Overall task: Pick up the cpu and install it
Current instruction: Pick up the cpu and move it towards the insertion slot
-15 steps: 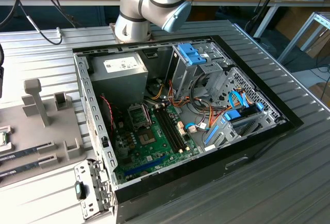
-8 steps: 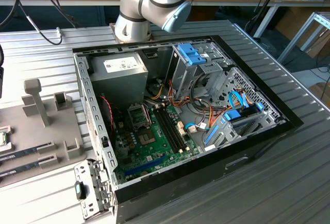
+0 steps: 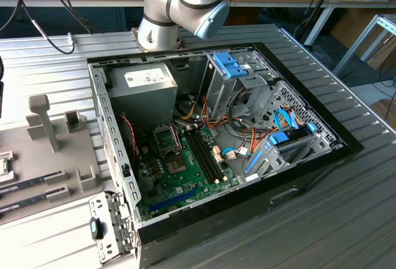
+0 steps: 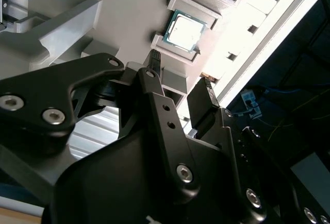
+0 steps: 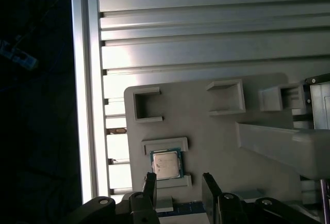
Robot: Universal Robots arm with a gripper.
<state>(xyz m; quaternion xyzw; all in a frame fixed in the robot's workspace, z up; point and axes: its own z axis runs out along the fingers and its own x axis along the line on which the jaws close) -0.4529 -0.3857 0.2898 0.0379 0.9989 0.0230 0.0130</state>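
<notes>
"Where's the cpu [image 5: 166, 163] at the moment?"

"Not in the computer case [image 3: 216, 145] that sits mid-frame in the exterior view. It's lying flat, metal face up, in a little holder [image 5: 165, 144] on the grey plate [image 5: 227, 147]. I take that to be the same plate [image 3: 43, 226] that runs off the left edge of the exterior view, well apart from the green board [image 3: 179, 173]."

"And the gripper?"

"The gripper [image 5: 178, 177] hangs over that plate with its jaws spread and nothing between them. In both wrist views the cpu [image 4: 181, 31] sits out past the fingertips of the gripper [image 4: 179, 67], clear of them and not touching."

"Lined up for the grab?"

"Not quite, I'd say. In the first wrist view the chip lies closer to the line of one of the fingers [image 5: 149, 185] than to the other, so it's off the middle of the gap. It's square, so there's no long side to worry about, and its edges look roughly parallel with the fingers."
</notes>
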